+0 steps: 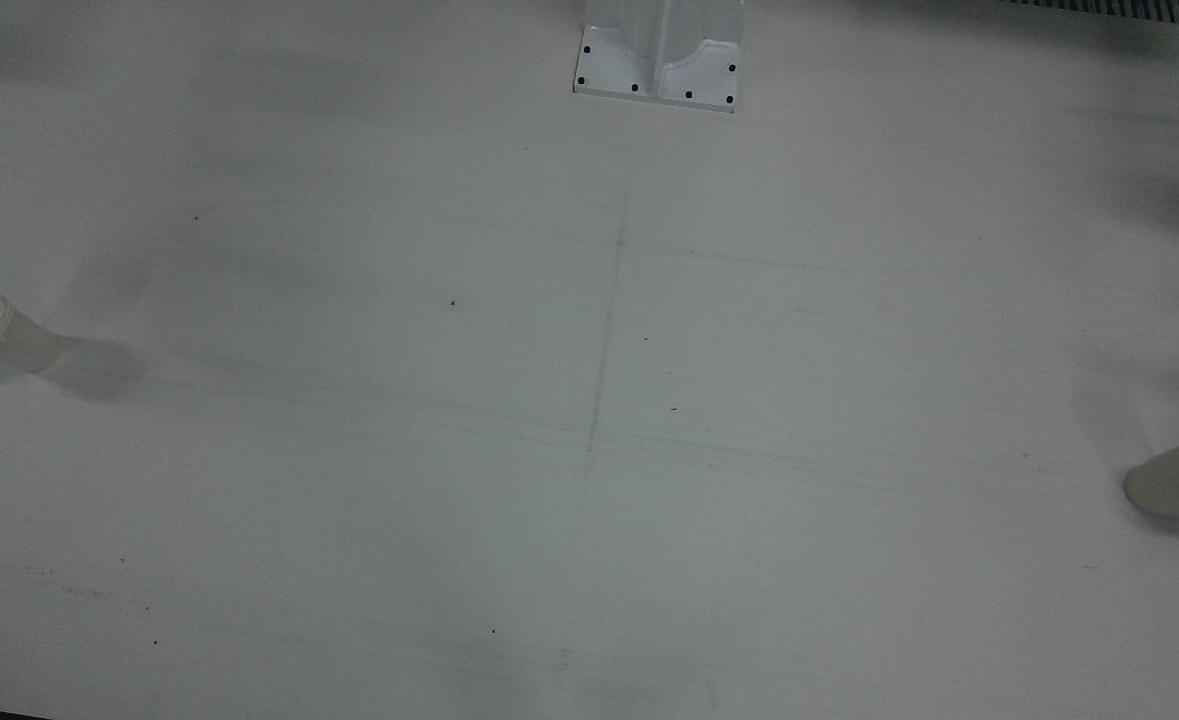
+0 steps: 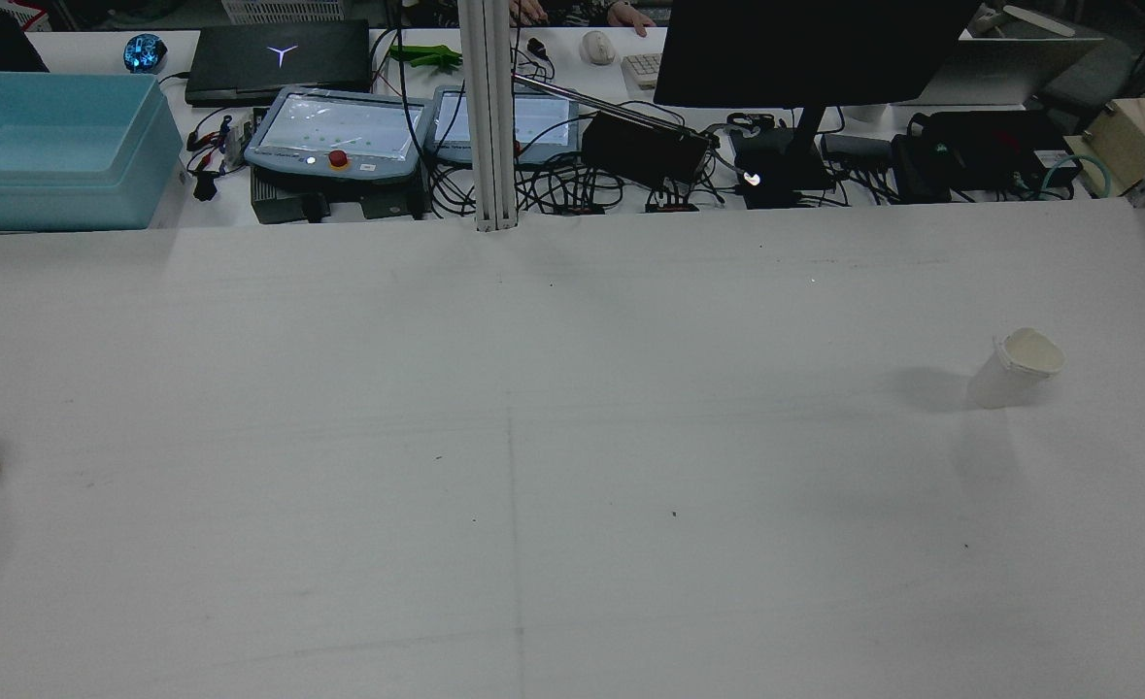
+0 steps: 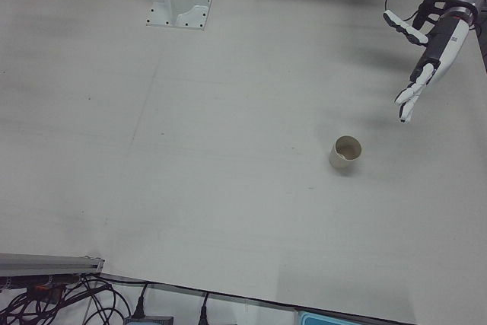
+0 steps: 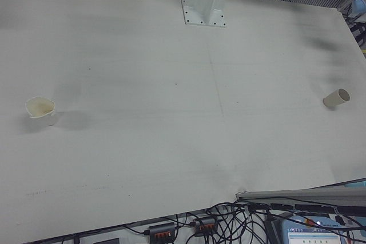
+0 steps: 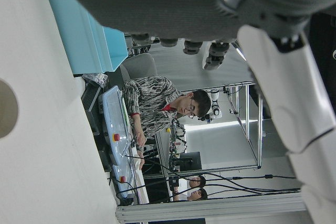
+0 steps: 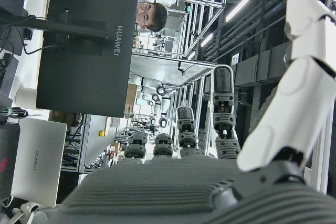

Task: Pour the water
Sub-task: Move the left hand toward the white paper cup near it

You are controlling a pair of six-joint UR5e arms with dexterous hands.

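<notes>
Standing far apart on white table (image 1: 589,500): two light, crushable paper cups (image 3: 346,151) (image 4: 41,110), best gripped mid-wall; left hand (image 3: 422,58) splayed, empty; right hand (image 6: 220,145) seemingly likewise.

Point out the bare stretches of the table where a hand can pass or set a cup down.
Nearly the whole table is bare. The widest free patch lies between the spouted cup on the robot's right and the plain cup on its left. The open left hand hovers beyond the plain cup. Only the desk beyond the far edge is crowded with screens and cables.
</notes>
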